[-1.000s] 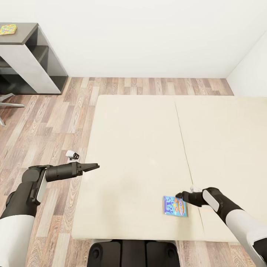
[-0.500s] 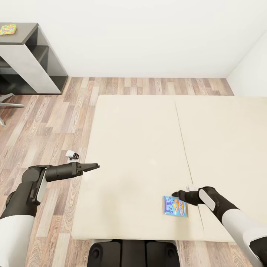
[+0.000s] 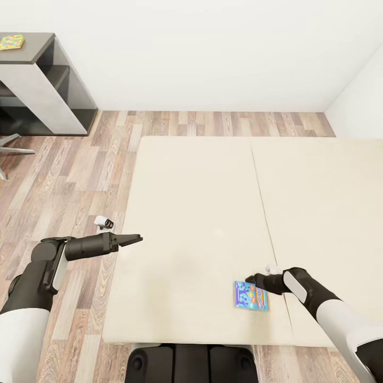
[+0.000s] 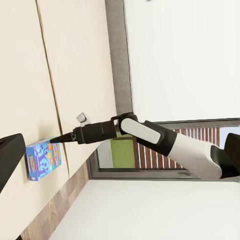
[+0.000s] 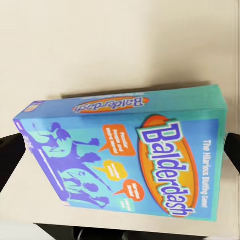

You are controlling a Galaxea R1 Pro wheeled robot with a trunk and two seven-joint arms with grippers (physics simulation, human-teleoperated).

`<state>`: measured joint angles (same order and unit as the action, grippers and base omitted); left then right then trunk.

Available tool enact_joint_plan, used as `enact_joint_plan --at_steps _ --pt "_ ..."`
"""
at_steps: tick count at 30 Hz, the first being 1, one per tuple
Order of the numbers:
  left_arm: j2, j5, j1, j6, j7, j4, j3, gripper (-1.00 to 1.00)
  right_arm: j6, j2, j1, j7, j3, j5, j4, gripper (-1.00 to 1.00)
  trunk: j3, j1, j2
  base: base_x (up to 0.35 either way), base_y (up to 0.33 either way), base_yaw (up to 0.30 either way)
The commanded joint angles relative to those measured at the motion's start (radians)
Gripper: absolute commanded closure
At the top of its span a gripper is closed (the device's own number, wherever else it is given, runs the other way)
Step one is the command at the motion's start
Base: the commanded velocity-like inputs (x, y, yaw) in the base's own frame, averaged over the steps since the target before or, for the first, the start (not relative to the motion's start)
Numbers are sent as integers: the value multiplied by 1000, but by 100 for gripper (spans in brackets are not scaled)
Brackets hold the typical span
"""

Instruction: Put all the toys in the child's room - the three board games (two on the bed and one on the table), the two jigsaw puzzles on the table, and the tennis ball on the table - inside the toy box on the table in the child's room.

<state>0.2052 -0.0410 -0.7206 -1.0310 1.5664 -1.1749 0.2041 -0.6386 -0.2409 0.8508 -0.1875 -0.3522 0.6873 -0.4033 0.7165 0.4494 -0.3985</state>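
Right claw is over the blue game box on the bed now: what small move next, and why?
Probably lower the right claw and close. The blue game box lies flat on the bed, and the claw's dark fingers stand open on either side of it, not yet touching.

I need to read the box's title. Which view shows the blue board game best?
The right wrist view: the blue board game is close, "Balderdash" legible. The head view and left wrist view show it small on the bed.

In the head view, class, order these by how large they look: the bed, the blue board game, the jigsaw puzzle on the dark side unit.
1. bed
2. blue board game
3. jigsaw puzzle: it lies farther off, so its true size is unsure.
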Motion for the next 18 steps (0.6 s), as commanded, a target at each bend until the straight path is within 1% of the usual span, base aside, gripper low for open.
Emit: enact_joint_plan --at_steps 1,9,18 --pt "0 1 0 -11 4 0 0 -100 -3 -1 1 -4 -4 -7 -1 -100 1 1 -2 0 0 0" --pt "0 1 0 -11 4 0 0 -100 -3 -1 1 -4 -5 -18 0 -100 1 1 -2 0 0 0" --pt "0 1 0 -11 4 0 0 -100 -3 -3 1 -4 -6 -20 0 -100 1 1 -2 0 0 0"
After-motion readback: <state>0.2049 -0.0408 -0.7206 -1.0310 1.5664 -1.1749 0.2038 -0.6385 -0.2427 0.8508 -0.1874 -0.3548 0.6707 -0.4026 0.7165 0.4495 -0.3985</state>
